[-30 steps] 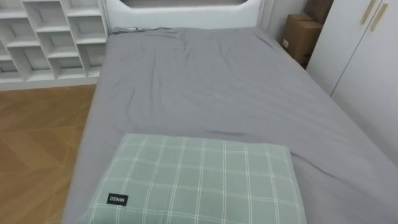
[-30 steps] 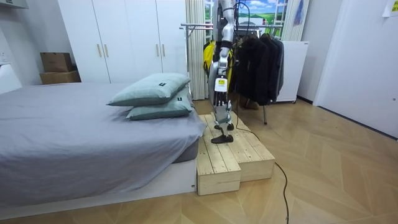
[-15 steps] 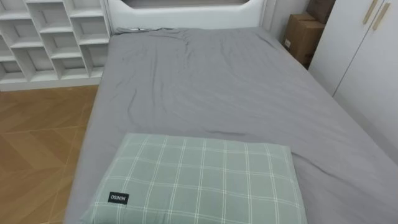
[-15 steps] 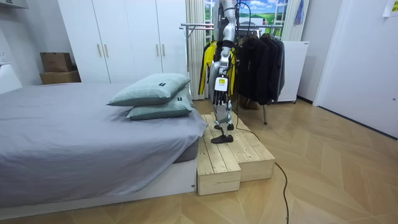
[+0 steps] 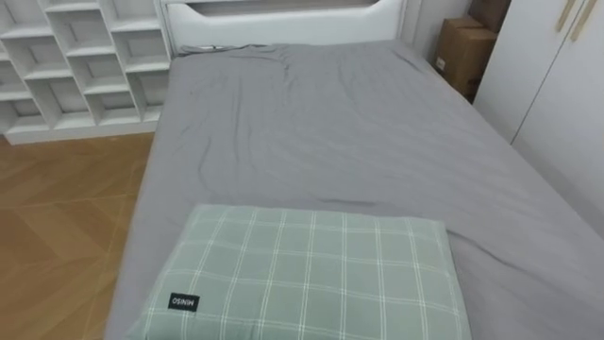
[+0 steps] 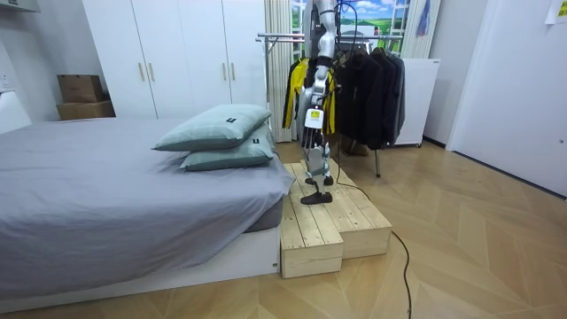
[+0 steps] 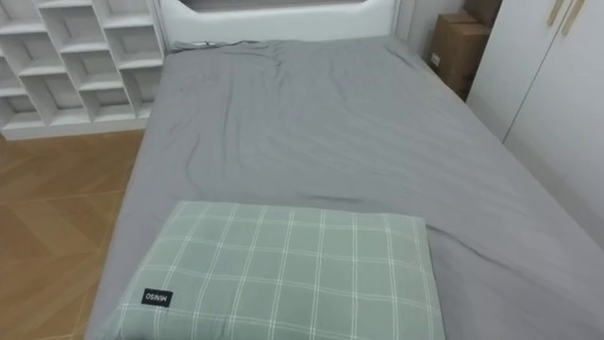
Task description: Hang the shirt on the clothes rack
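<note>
I stand on a low wooden platform (image 6: 321, 221) beside the bed, facing it. Behind me is a clothes rack (image 6: 282, 37) with dark clothes (image 6: 368, 89) hanging from it and a yellow garment (image 6: 290, 89) at its end by my back. My left hand (image 6: 309, 135) hangs close to my body in the room view, too small to read. Before me in the eye views lies a green checked pillow (image 5: 311, 279) on the grey bed (image 5: 330, 132).
A white cubby shelf (image 5: 66, 66) stands on the wood floor to my left. White wardrobe doors (image 5: 557, 85) and cardboard boxes (image 5: 462, 52) are on my right. A second pillow (image 6: 226, 159) lies under the top one. A white cabinet (image 6: 416, 97) stands behind the rack.
The eye view has drifted slightly, so the camera moved. In the room view the yellow garment behind me has shifted a little; I stay on the platform.
</note>
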